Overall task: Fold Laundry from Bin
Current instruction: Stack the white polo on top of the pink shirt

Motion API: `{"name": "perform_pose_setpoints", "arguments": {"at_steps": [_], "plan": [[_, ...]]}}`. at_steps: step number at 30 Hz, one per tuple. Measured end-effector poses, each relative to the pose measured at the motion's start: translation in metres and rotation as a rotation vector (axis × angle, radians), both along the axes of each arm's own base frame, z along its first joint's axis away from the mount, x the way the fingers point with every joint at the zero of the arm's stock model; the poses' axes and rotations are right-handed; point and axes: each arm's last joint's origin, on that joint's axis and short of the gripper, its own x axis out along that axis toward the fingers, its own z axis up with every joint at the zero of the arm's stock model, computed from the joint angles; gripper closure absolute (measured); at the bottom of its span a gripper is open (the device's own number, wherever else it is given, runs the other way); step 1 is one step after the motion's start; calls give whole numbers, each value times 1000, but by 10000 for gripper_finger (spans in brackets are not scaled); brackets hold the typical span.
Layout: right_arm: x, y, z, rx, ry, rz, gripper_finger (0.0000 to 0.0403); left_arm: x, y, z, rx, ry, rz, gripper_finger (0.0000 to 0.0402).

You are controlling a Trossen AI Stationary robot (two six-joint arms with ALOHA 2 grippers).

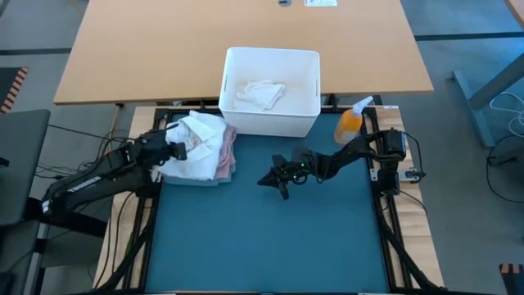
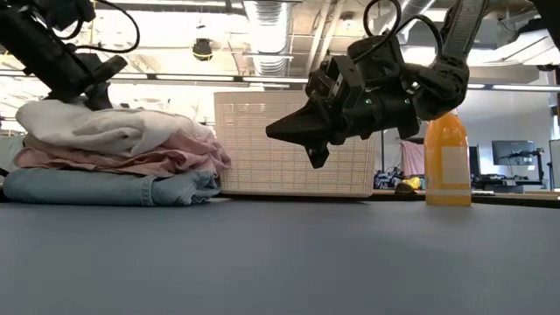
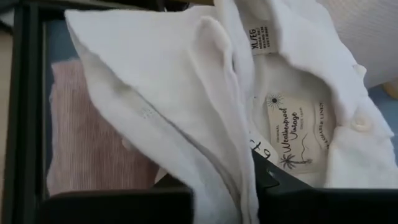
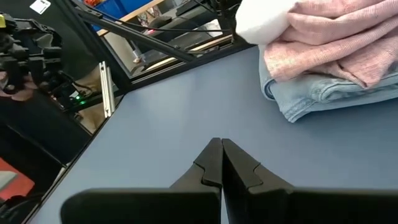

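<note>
Nearest me, the right gripper (image 2: 317, 149) hangs over the middle of the teal mat (image 1: 270, 238), holding nothing, its fingers pressed together. Farther back, at the mat's far left corner, sits the folded stack: jeans (image 2: 105, 186) at the bottom, pink shirt (image 2: 131, 157) above, white shirt (image 1: 196, 135) on top. The left gripper (image 1: 173, 147) rests on that white shirt, pinching its cloth. Beyond the mat's far edge stands the bin (image 1: 270, 90), with a white cloth (image 1: 260, 93) inside, and the orange bottle (image 2: 447, 162) beside it.
</note>
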Motion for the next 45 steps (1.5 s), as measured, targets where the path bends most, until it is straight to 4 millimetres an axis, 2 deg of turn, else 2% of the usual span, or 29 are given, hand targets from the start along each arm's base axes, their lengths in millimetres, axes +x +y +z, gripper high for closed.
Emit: {"name": "perform_pose_setpoints", "arguments": {"at_steps": [4,10,12,16,23,25,27,29,33,36,39,42,45], "plan": [[0,4,0,5,1,9,382,4,3,0,39,72,-40,343],[1,6,0,6,1,19,382,10,5,-4,-6,104,-120,245],[1,6,0,6,1,19,382,10,4,0,-19,98,-138,220],[2,2,3,8,-9,14,382,5,1,26,20,112,-174,195],[11,-7,16,-36,-72,41,382,-20,-8,86,174,189,-70,193],[15,-8,21,-81,-102,34,382,-24,-8,98,224,192,-14,192],[21,-5,25,-156,-129,-33,382,-20,-6,102,268,151,-39,192],[32,2,27,-254,-149,-141,383,-4,-1,98,282,92,-149,192],[64,9,13,-378,-137,-238,384,34,18,67,258,127,-250,192],[86,-3,5,-365,-147,-269,384,60,32,48,246,172,-300,192],[99,-16,4,-367,-190,-306,384,79,42,41,248,205,-338,191],[109,-29,10,-367,-204,-371,384,90,53,28,216,311,-333,191],[120,-39,3,-350,-159,-376,385,96,66,23,192,365,-314,191]]}}
